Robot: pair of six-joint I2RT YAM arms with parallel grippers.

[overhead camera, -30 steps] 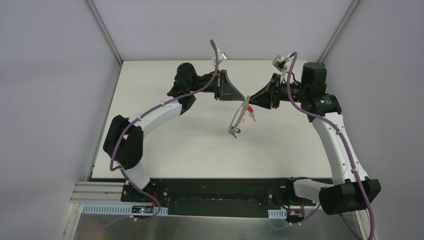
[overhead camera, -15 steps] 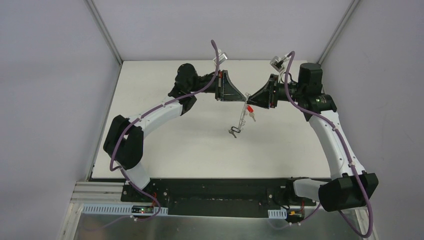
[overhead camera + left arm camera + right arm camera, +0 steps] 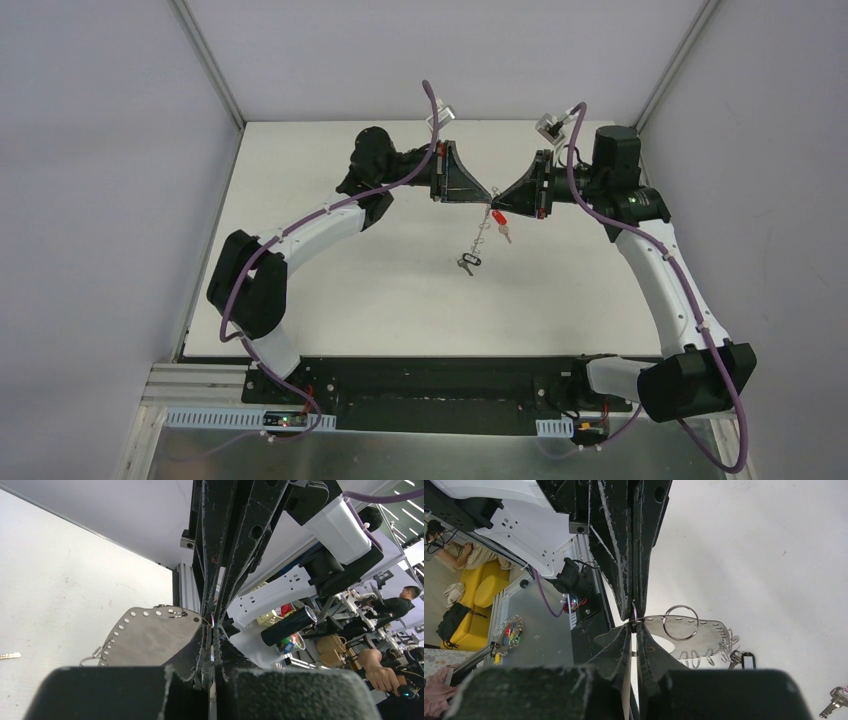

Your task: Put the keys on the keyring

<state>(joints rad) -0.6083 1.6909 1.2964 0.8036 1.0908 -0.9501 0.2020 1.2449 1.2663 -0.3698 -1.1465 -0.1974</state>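
Left claw (image 3: pixel 210 630) closed, pinching 1 end of keyring (image 3: pixel 150 635), which hangs below the claw tips. Right claw (image 3: pixel 634 627) tip-to-tip with left, jaws almost together at same end; grip cannot be told. Red-tagged key (image 3: pixel 499 216) just below right claw; black-tagged key (image 3: pixel 468 262) at keyring's end farthest from both claws.

keyring (image 3: pixel 709 635): we see dull grey metal, a row of small round holes along its edge
loops (image 3: pixel 696 656): silver
key head (image 3: pixel 499 216): we read silver
tag (image 3: pixel 748 660): black, pale centre
left gripper (image 3: pixel 212 622): black, white scuffs
right gripper (image 3: pixel 634 621): black, white scuffs
table (image 3: pixel 330 285): white, we note faint specks
cable (image 3: pixel 428 95): purple
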